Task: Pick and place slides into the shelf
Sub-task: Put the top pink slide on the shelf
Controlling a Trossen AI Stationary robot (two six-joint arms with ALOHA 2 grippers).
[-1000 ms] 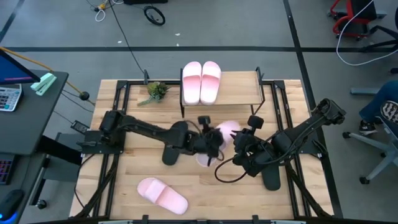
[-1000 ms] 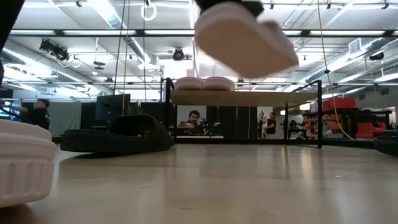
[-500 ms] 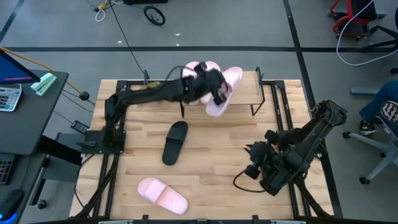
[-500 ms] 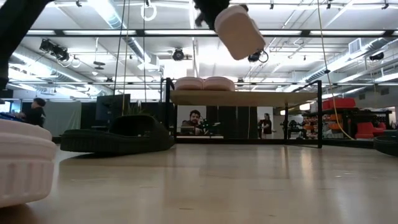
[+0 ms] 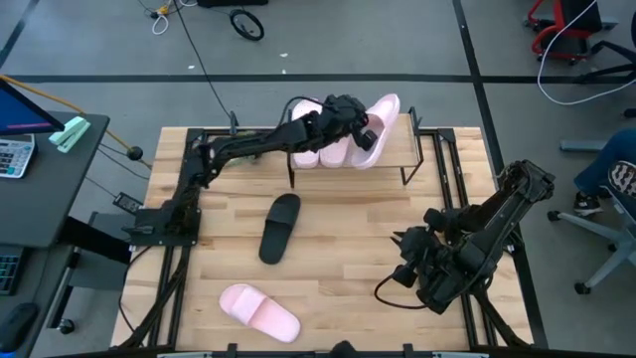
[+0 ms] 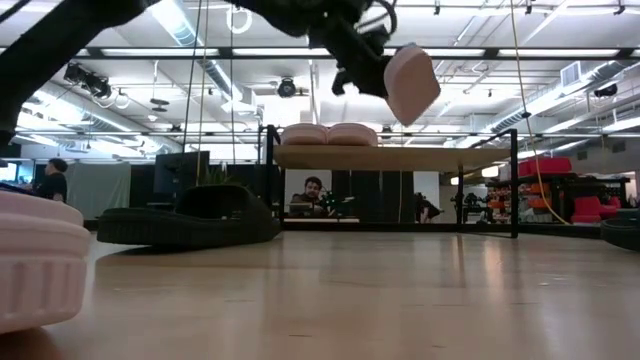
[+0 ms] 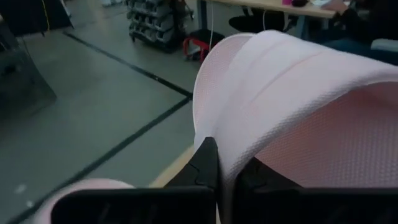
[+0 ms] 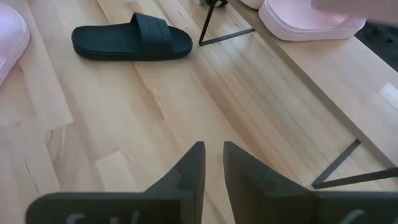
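A: Where's the left gripper [image 5: 360, 127] vs half a sec ago?
B: Farther back and a bit right. It's over the shelf [image 5: 397, 149] now, arm stretched across the table [image 5: 338, 259], jaws clamped on a pink slide [image 5: 382, 121]. Slide is tilted on edge, above the top board, just right of the pink pair [image 5: 320, 134] already sitting there. Low view: held slide [image 6: 411, 82] hangs clear above the board, not touching.
A: Right gripper [image 5: 405, 261]?
B: Same spot as half a sec ago, near-right part of the table, arm folded. Fingers [image 8: 186, 171] narrowly apart, nothing betw. them.
A: The rest?
B: Unchanged. Black slide [image 5: 279, 227] mid-table, another pink one [image 5: 258, 309] near-left edge. A sec ago both grippers were close together mid-table w/ the pink slide there.
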